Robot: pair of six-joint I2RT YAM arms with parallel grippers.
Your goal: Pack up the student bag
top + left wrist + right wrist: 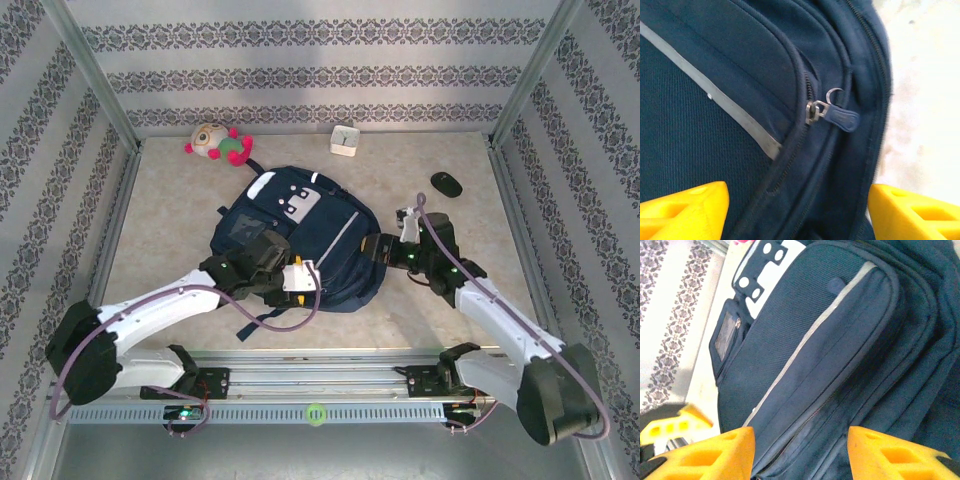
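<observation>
The top camera looked down from above and behind the arm bases, which lay along the bottom of its frame, and took in the whole counter (160, 230) with the student bag (300, 235) at centre. The left wrist camera sat very close to the bag, facing a zipper pull (837, 117), with the left tool (797, 202) at its lower edge. The right wrist camera stood a little farther back, the right tool (800, 450) at the bottom, and shared the bag's grey stripe (805, 340) with the left view
</observation>
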